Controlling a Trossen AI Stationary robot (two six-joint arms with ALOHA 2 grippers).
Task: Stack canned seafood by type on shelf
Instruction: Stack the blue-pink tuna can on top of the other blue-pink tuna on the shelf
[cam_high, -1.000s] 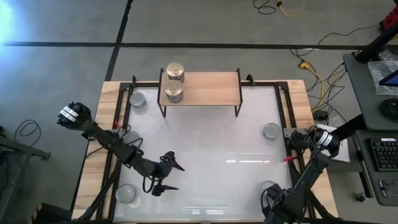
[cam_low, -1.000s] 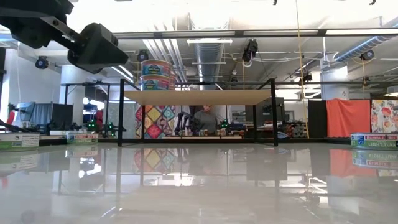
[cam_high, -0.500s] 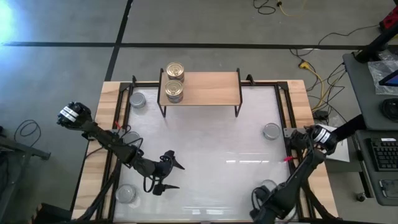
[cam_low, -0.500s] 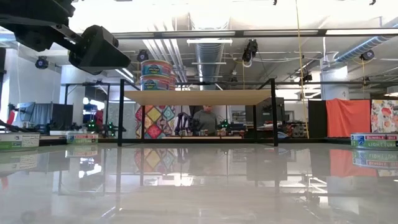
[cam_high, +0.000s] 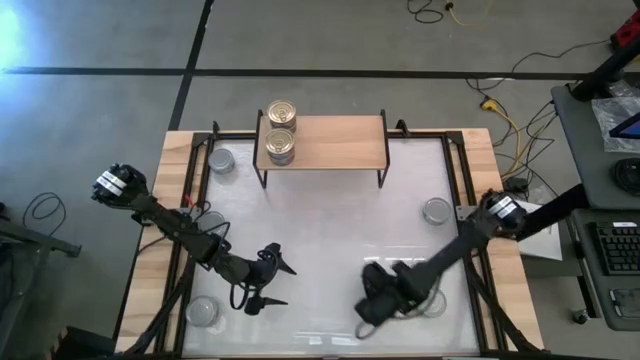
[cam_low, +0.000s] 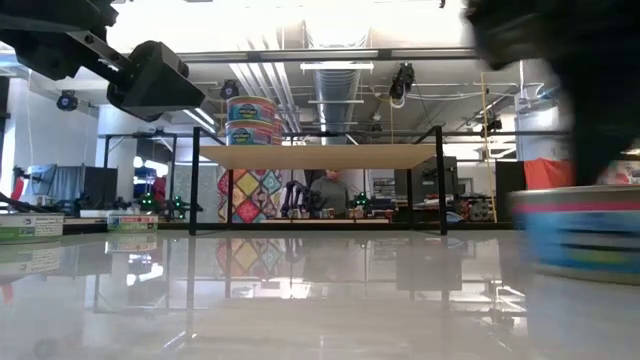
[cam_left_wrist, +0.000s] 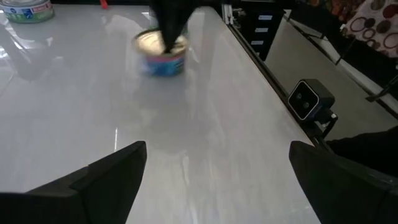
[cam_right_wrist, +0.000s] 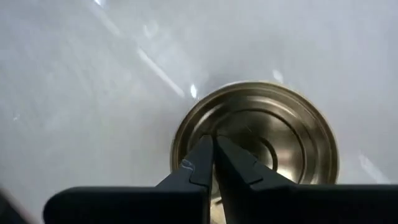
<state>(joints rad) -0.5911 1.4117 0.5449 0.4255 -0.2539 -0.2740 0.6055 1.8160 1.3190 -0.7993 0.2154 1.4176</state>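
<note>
The right gripper (cam_right_wrist: 214, 163), fingers shut on the top of a short round gold-lidded tin (cam_right_wrist: 258, 146), carried it at the white table's (cam_high: 330, 225) five o'clock; I judged it must stay shut on the way to the wooden-topped shelf (cam_high: 335, 142) at twelve. The left gripper (cam_high: 270, 280) waited wide open at seven. Motion blur hid the tin's label.

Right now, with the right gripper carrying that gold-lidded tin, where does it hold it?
By its top, at the lid: the tin moves along with the gripper. The right gripper is shut on the lid, so probably keep it shut until the tin is set down. The left gripper waits, open.
</note>
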